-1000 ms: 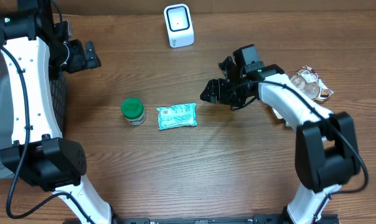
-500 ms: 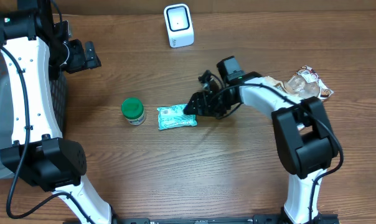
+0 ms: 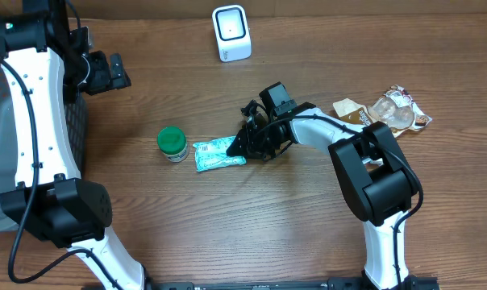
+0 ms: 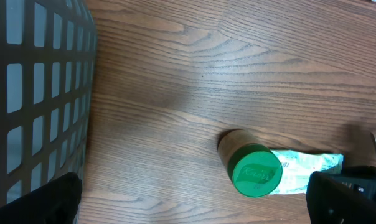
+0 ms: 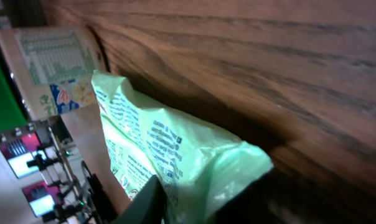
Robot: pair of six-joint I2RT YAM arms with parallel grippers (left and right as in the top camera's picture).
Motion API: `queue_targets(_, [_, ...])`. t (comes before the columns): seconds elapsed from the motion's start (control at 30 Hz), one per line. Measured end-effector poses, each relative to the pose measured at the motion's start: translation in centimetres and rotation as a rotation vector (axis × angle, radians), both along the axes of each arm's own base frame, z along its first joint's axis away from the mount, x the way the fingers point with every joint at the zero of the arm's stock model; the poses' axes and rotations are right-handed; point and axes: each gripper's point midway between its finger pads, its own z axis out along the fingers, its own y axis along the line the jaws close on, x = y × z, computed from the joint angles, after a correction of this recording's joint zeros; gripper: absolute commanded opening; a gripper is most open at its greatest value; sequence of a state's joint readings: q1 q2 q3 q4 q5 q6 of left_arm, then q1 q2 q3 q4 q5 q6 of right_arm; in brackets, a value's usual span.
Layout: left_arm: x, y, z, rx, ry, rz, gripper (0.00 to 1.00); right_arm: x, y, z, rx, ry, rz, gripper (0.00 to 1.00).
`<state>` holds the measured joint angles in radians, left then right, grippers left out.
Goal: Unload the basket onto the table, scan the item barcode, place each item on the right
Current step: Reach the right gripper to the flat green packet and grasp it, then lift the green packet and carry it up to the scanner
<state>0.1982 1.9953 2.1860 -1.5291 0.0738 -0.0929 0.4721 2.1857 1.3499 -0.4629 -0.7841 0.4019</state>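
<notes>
Right end effector (image 3: 239,147) closing on green packet (image 3: 214,155) beside green-capped bottle (image 3: 172,142); left end effector (image 3: 120,72) wide open

Legible text: none. Packet (image 5: 175,149): lines of dark print, too blurred to read. Jar label (image 5: 54,62): table of small print, unreadable. Green lid (image 4: 256,175): raised script, indecipherable.

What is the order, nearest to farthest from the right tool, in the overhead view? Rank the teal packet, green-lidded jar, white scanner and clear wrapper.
From the right tool:
1. teal packet, right at its tips.
2. green-lidded jar, just beyond the packet.
3. white scanner, at the table's far edge.
4. clear wrapper, far off on the opposite side.
</notes>
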Motion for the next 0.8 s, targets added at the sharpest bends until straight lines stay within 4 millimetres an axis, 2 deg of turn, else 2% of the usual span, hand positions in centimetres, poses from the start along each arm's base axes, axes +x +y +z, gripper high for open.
queue_targets(0.07, [0.0, 0.0, 0.0, 0.000, 0.000, 0.000, 0.99, 0.1, 0.1, 0.0, 0.002, 0.005, -0.009, 0.04])
queue_targets(0.4, [0.0, 0.0, 0.0, 0.000, 0.000, 0.000, 0.99, 0.4, 0.1, 0.2, 0.012, 0.011, -0.023, 0.04])
queue_targets(0.5, [0.0, 0.0, 0.0, 0.000, 0.000, 0.000, 0.99, 0.5, -0.7, 0.4, 0.007, 0.023, -0.032, 0.04])
queue_targets(0.57, [0.0, 0.0, 0.0, 0.000, 0.000, 0.000, 1.00, 1.1, -2.0, 1.1, 0.002, 0.016, -0.053, 0.04])
queue_targets(0.67, [0.0, 0.0, 0.0, 0.000, 0.000, 0.000, 0.99, 2.5, -4.4, 4.0, 0.012, -0.041, -0.097, 0.04])
queue_targets(0.8, [0.0, 0.0, 0.0, 0.000, 0.000, 0.000, 1.00, 4.5, -7.3, 11.4, 0.062, -0.210, -0.152, 0.04])
